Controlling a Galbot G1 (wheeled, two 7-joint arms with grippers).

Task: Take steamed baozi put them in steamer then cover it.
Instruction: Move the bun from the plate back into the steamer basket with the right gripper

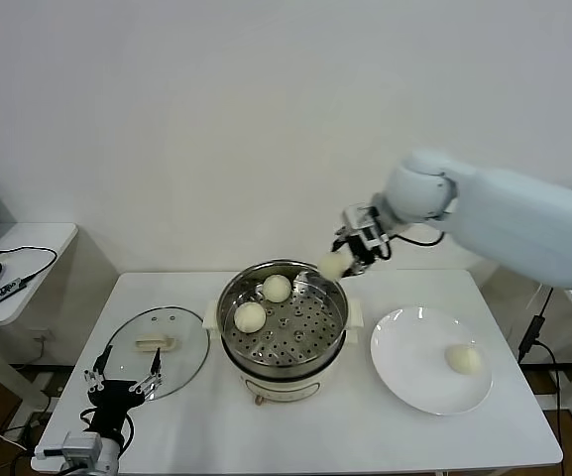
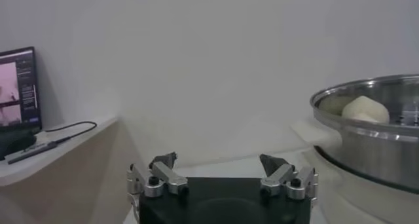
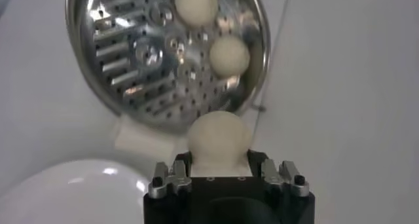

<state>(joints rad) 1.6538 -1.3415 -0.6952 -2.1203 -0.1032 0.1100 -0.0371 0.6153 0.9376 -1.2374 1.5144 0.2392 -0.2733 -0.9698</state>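
The steel steamer [image 1: 228, 297] stands mid-table with two cream-white baozi on its perforated tray, one [image 1: 277, 288] at the back and one [image 1: 250, 316] at the left. My right gripper [image 1: 343, 260] is shut on a third baozi [image 1: 333, 265] and holds it in the air just above the pot's back right rim; the right wrist view shows this bun [image 3: 218, 137] between the jaws with the tray [image 3: 141, 55] beyond. A fourth baozi [image 1: 462, 358] lies on the white plate [image 1: 409, 372]. The glass cover [image 1: 188, 349] lies flat left of the pot. My left gripper [image 1: 122, 382] is open and parked at the table's front left.
A side table [image 1: 28, 243] with cables and a black device stands at far left; a monitor [image 2: 18, 91] shows on it in the left wrist view. The steamer's rim [image 2: 366, 124] is near the left gripper [image 2: 221, 169]. The white wall is close behind.
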